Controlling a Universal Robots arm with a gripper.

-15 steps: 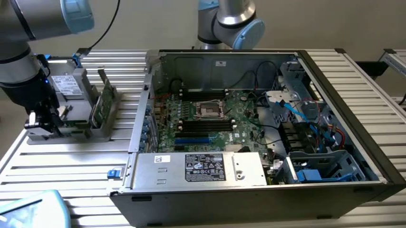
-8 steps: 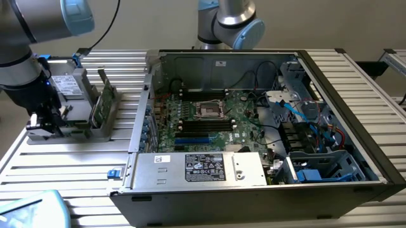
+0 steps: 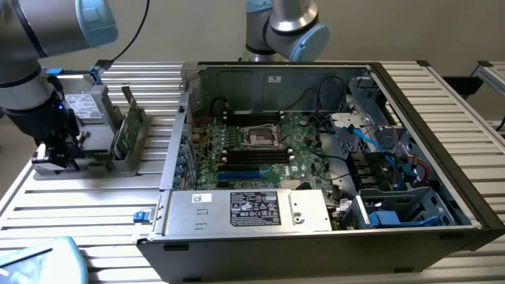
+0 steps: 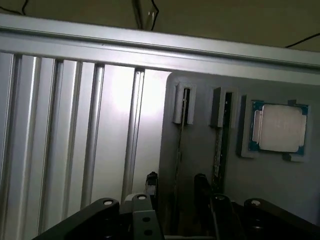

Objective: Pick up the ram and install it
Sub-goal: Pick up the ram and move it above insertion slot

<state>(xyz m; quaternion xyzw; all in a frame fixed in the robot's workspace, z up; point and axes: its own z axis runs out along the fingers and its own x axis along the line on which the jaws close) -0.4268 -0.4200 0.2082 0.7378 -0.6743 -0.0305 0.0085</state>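
Observation:
In the wrist view the ram (image 4: 179,145) stands on edge in a slot of the grey holder (image 4: 200,85), seen as a thin dark line. My gripper (image 4: 176,181) is open just above it, one dark finger (image 4: 151,181) on each side, not touching. A second, greener board (image 4: 218,150) stands in the neighbouring slot. In the exterior view my gripper (image 3: 55,155) hangs low over the holder (image 3: 103,167) at that view's left, beside the wider green board (image 3: 126,127). The motherboard's dark memory slots (image 3: 254,157) lie inside the open computer case (image 3: 316,236).
A square silver processor chip (image 4: 279,127) sits in a pocket of the holder beside the boards. The ribbed aluminium table (image 4: 75,140) ends in a rail close by. A second arm's base (image 3: 284,29) stands behind the case, which holds cables and drive cages.

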